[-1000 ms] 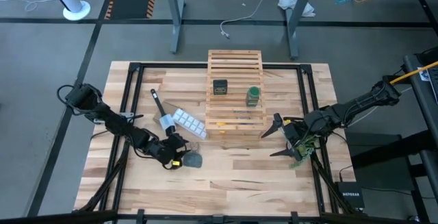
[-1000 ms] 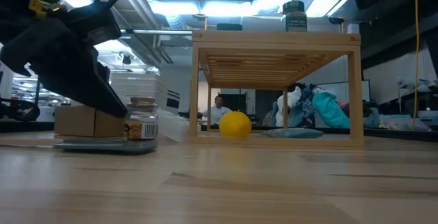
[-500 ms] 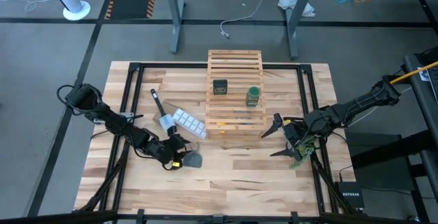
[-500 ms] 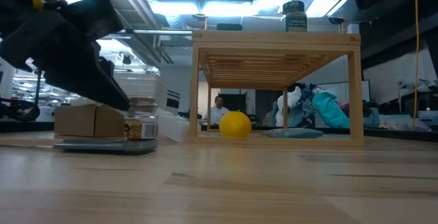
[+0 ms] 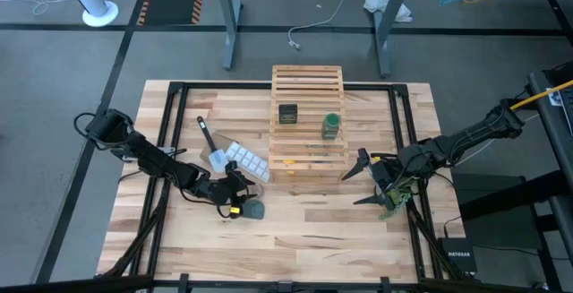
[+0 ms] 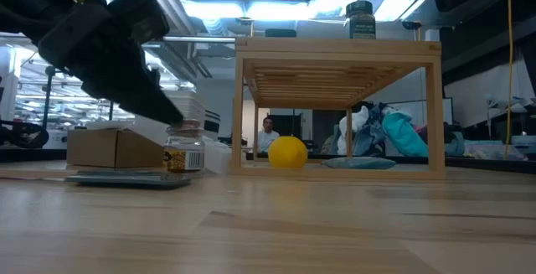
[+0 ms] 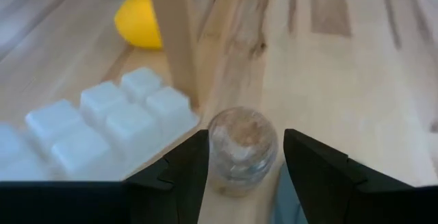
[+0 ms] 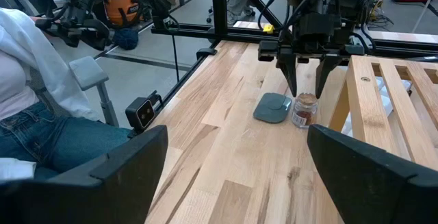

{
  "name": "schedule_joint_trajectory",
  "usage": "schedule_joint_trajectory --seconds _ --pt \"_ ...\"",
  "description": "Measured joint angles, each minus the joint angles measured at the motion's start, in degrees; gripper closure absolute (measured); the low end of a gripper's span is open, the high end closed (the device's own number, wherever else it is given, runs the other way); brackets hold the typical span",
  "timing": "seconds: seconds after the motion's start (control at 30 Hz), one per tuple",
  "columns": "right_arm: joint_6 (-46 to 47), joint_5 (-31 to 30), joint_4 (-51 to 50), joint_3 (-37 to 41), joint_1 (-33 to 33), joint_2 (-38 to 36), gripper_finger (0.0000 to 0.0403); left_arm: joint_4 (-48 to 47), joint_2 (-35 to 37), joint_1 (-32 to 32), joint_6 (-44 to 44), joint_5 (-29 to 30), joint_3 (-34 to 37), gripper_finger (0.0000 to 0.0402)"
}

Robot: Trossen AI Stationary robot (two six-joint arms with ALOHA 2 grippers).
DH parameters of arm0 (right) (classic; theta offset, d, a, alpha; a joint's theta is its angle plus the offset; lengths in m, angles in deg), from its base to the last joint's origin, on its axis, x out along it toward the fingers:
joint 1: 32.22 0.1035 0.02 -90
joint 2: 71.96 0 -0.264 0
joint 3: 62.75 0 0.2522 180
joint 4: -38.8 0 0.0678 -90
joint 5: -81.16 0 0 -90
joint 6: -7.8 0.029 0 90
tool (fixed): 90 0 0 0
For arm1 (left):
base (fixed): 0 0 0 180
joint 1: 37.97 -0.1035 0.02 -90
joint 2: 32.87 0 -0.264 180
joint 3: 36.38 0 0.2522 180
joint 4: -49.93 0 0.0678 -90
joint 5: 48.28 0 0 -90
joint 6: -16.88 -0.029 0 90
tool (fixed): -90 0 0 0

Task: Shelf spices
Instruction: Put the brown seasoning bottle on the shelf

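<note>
Overhead, high view: left gripper (image 5: 240, 196) sits low by the front left corner of the shelf (image 5: 309, 85), over the clear jar, which is mostly hidden under it; dark jar (image 5: 288, 114) and green jar (image 5: 331, 126) already stand on top of the shelf.
Nearer arm: left, plainly; right gripper (image 5: 374, 185) waits well off on the far side of the shelf, fingers spread wide, nothing in them.
Low view: clear jar (image 6: 184, 150) upright on the table, at the edge of the flat grey pad (image 6: 126, 178); the left arm's fingers slope down onto its lid from above.
Left wrist view: jar lid (image 7: 241, 133) dead centre between the two fingers (image 7: 179, 169), which stand spread either side, not seen pinching.
Right wrist view: the left arm leans over the jar, pad just beside it, white tray (image 7: 89, 131) out of the way.
Judgement: jar's long axis is vertical, fingers straddle it; closing should take it.
</note>
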Motion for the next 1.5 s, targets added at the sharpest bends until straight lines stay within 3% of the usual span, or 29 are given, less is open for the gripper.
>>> schedule_joint_trajectory --seconds 0.4,0.6,0.7,1.0,1.5 --pt "0.00 0.00 0.00 0.00 0.02 0.00 0.0045 1.14 0.02 0.00 -2.67 0.24 -0.02 0.0219" --pt "0.00 0.00 0.00 0.00 0.02 0.00 0.0045 1.16 0.07 0.00 -6.38 9.87 -0.01 0.0219" --pt "0.00 0.02 0.00 0.00 0.02 0.00 0.0045 1.14 0.07 0.00 -6.11 10.69 -0.02 0.0219" --pt "0.02 0.02 0.02 0.00 0.07 0.00 0.0045 1.12 0.11 -1.50 -0.47 -0.18 -0.04 0.0219" --pt "0.02 0.02 0.02 0.00 0.04 0.00 0.0045 1.80 0.22 -4.09 5.11 -7.23 -0.16 0.0219"
